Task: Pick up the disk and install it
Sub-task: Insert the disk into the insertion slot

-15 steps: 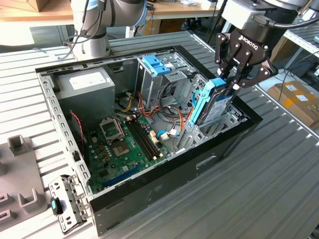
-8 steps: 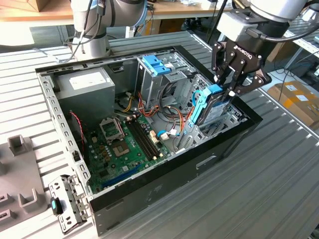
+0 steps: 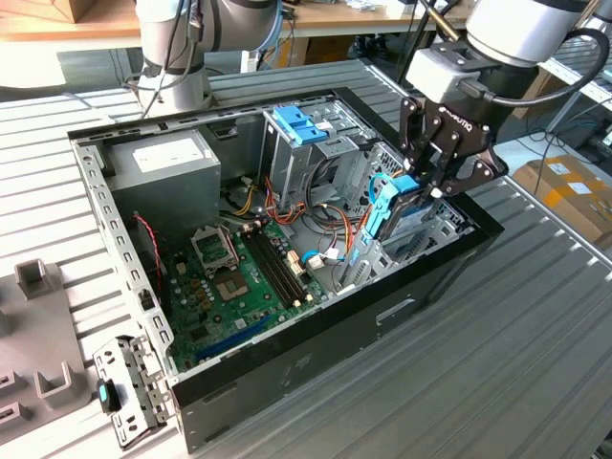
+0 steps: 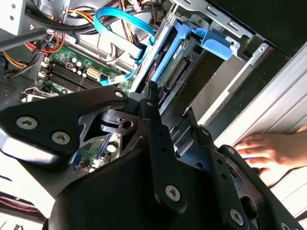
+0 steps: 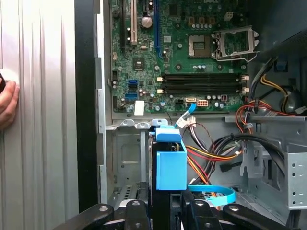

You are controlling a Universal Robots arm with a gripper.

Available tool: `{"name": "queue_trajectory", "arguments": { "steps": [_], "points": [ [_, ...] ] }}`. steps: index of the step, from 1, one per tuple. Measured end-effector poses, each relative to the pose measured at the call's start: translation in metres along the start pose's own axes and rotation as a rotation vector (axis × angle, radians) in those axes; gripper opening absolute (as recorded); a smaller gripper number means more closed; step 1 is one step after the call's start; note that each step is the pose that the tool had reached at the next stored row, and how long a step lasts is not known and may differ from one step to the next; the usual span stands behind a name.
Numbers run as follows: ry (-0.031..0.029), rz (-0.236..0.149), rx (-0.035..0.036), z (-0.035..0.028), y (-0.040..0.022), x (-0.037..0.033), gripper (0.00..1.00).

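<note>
Well, inside the computer case (image 3: 287,371) the install step looks underway: the disk (image 3: 392,212) stands on edge, seemingly partway into its bay, directly beneath the claw (image 3: 426,184), whose fingers are pinched shut on its blue carrier. Seating it, I'd judge, calls for a square, straight push. The arm (image 3: 516,29) reaches down from above.

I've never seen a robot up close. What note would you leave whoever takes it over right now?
Gripper: shut on the disk, a dark hard drive in a light-blue plastic carrier, held upright.
Where: over the drive bay at the exterior view's right end of the open black computer case.
Done: disk picked up, now at the case.
Left: not yet seated or released.
Note: a person's hand rests on the table beside the case.
</note>
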State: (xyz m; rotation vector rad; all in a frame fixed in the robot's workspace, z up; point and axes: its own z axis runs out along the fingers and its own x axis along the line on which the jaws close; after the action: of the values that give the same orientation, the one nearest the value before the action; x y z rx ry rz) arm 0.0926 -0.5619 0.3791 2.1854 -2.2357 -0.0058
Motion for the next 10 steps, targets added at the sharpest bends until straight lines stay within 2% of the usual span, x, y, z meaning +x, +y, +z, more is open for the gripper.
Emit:
{"name": "queue_trajectory", "arguments": {
  "steps": [3, 10],
  "points": [
    [-0.0001, 0.000, 0.0000, 0.0060, -0.0001, -0.0001, 0.35],
    [0.0000, 0.000, 0.0000, 0.0065, -0.0001, -0.0001, 0.36]
  ]
}}
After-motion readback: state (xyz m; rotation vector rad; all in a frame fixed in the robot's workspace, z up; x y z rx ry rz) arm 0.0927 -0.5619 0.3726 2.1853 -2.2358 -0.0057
